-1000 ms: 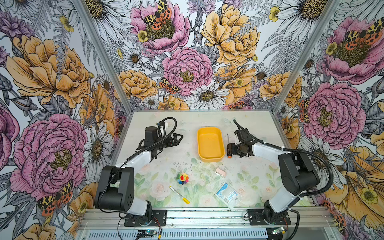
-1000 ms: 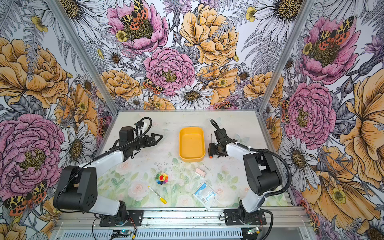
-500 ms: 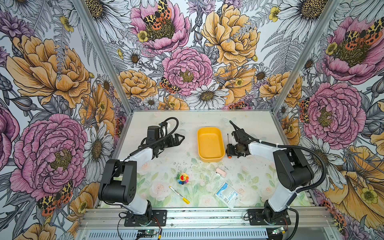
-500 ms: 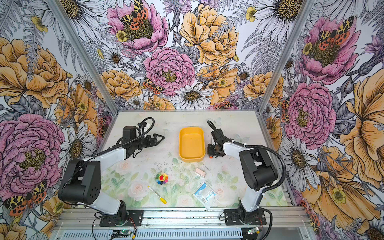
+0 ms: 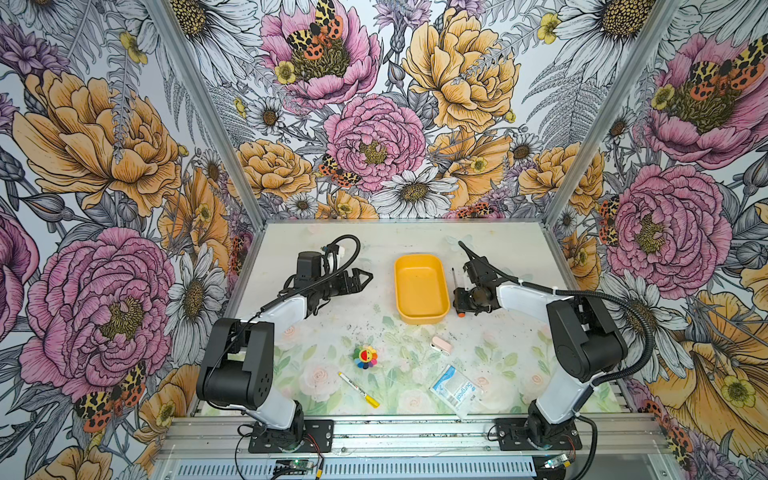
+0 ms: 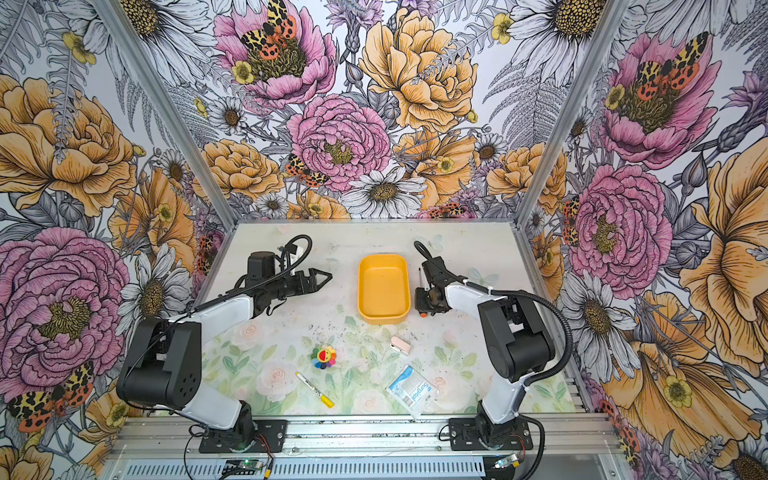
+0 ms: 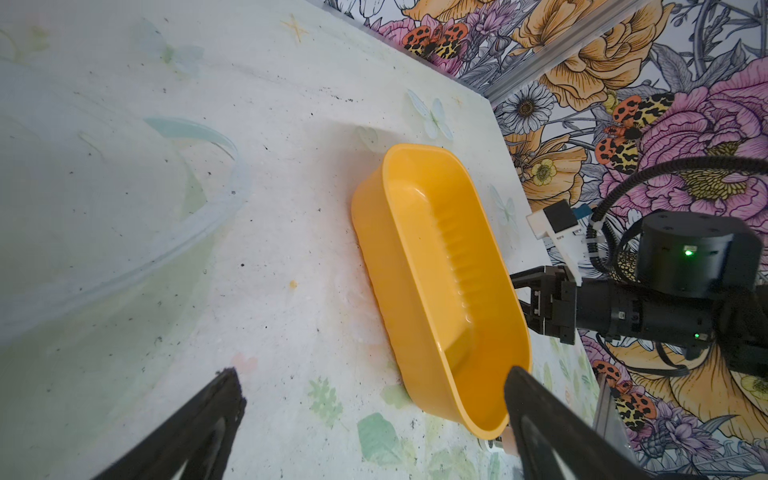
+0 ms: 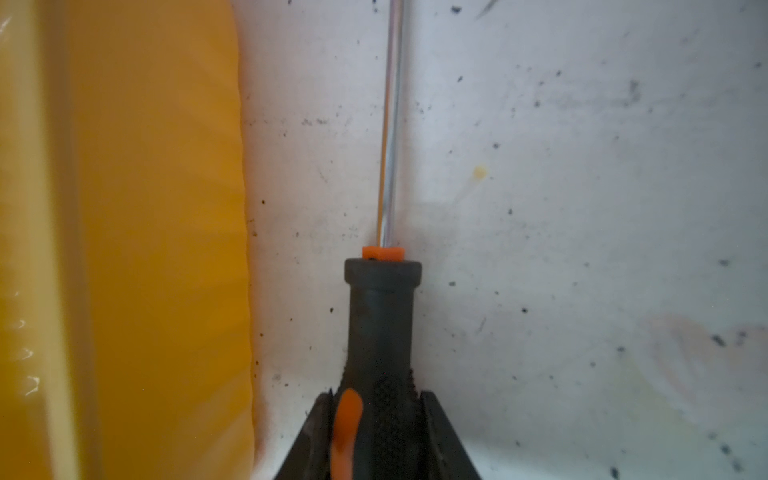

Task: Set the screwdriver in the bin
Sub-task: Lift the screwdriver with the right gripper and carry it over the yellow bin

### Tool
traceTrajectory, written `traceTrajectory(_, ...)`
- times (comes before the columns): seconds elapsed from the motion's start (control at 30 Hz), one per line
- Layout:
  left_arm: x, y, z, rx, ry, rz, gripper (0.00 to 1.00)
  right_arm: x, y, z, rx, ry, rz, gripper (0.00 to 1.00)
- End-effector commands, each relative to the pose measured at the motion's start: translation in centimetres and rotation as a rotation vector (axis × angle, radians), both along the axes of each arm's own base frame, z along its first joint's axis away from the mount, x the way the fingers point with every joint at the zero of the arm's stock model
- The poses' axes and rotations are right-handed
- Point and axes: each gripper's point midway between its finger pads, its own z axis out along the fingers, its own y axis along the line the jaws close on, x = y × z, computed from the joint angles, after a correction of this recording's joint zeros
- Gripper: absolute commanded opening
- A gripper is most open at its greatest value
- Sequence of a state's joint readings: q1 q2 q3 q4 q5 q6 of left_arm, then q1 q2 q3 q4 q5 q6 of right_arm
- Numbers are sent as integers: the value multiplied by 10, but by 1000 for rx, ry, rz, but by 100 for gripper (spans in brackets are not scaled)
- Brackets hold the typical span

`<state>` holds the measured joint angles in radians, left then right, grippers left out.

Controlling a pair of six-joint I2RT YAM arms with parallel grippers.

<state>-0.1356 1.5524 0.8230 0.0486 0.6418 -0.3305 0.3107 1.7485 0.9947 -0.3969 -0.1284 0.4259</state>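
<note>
Now our right gripper [image 8: 376,432] clenched on the small black-and-orange-handled screwdriver [image 8: 382,316] beside the shallow yellow plastic bin [image 5: 420,289], our left gripper [image 5: 360,277] released.

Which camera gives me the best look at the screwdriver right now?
The right wrist view: the screwdriver fills the frame, handle pinched in the right claw, shaft lying beside the bin. Both top views show only its thin shaft and orange tip under the arm. The left wrist view does not show it.

the pale floral-printed tabletop [image 5: 511,249] carries a shallow yellow-orange plastic bin [image 5: 420,291] just beside the right gripper [image 5: 462,300]. well nearer the arm bases lie a small pink case [image 5: 441,344], a rainbow flower toy [image 5: 365,356], a yellow-capped white marker [image 5: 358,389] and a clear surgical packet [image 5: 456,391].
</note>
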Motion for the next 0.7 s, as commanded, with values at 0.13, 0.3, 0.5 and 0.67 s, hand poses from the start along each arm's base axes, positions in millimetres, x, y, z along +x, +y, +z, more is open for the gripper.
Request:
traceTrajectory(0.13,1,-7,14,3,-47,-44,99,9,-25,57,5,-54,-67,0)
traceTrajectory(0.3,2,-7,12,6,-41,-43,99,23,-40,120,-12,-148,-153,0)
traceTrajectory(0.5,6,-5,7,24,-37,-32,99,34,-7,169,11,-271,-185,0)
traceTrajectory(0.67,6,-6,6,27,-35,-39,99,33,33,168,1,-280,-158,0)
